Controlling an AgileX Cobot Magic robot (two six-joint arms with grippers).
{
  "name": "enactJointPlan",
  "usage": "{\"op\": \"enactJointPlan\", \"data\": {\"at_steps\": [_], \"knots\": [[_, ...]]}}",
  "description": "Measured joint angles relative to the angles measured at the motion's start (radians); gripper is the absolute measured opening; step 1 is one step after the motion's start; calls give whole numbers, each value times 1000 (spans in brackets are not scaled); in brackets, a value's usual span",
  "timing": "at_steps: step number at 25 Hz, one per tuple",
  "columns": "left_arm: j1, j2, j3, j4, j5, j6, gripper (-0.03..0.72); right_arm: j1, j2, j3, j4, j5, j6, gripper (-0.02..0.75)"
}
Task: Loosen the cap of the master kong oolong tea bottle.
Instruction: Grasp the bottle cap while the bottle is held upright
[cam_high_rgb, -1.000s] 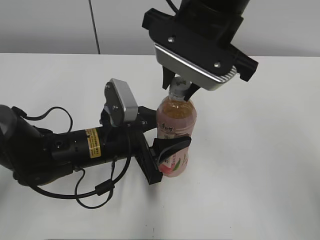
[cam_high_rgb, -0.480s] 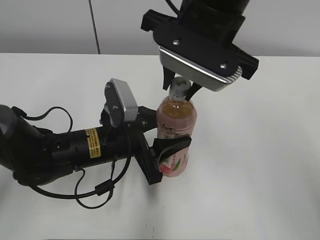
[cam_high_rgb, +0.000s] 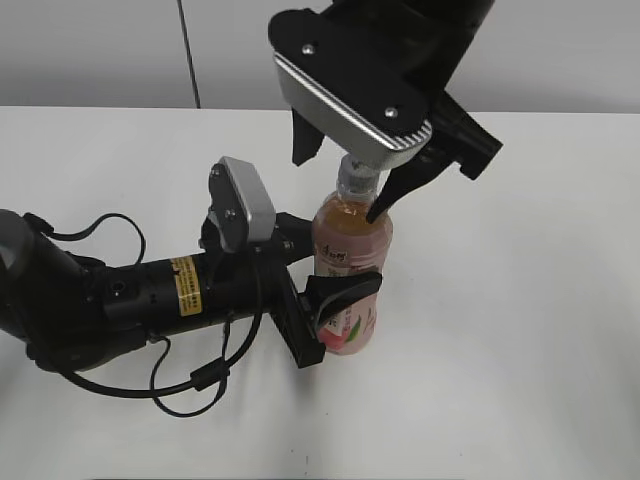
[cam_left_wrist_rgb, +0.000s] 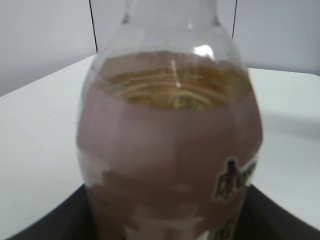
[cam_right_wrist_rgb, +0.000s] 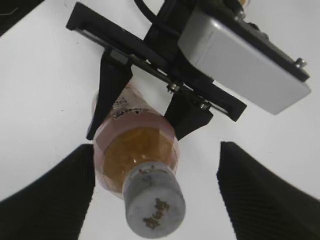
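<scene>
The master kong oolong tea bottle (cam_high_rgb: 350, 260) stands upright on the white table, amber tea inside, pink label below. My left gripper (cam_high_rgb: 325, 300) is shut on its lower body; the bottle (cam_left_wrist_rgb: 170, 145) fills the left wrist view. The white cap (cam_high_rgb: 357, 177) sits on the neck. My right gripper (cam_high_rgb: 345, 175) hangs open over the cap, one finger on each side, not touching it. In the right wrist view the cap (cam_right_wrist_rgb: 154, 207) with its dark logo lies between the two wide-apart fingers (cam_right_wrist_rgb: 155, 190), above the bottle (cam_right_wrist_rgb: 135, 145).
The left arm with its grey camera (cam_high_rgb: 245, 205) and cables (cam_high_rgb: 190, 385) lies across the table's left side. A grey wall (cam_high_rgb: 100, 50) stands behind the white table (cam_high_rgb: 520, 330).
My right gripper has turned about the bottle's axis and spread its fingers away from the cap. The bottle and the left gripper have stayed put.
</scene>
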Motion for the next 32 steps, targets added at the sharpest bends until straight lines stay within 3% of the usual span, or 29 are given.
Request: {"op": "enactJointPlan", "data": {"at_steps": [5,10,13,15,18,23,29,32], "knots": [[0,0,0,-1,0,0,389,0,-15,5,140,0,132,584],[0,0,0,-1,0,-1,389,0,-53,-50,211,-160,714,585],[0,0,0,-1,0,-1,389,0,-56,-82,84,-225,1343,585],[0,0,0,-1,0,-1,389,0,-56,-87,-90,-134,1696,583],[0,0,0,-1,0,-2,389,0,-56,-87,-247,-26,1990,571],[0,0,0,-1,0,-2,389,0,-56,-88,-219,-8,2173,565],[0,0,0,-1,0,-2,389,0,-24,-83,-76,-4,2211,564],[0,0,0,-1,0,-2,389,0,-18,-59,-62,-4,2213,546]]}}
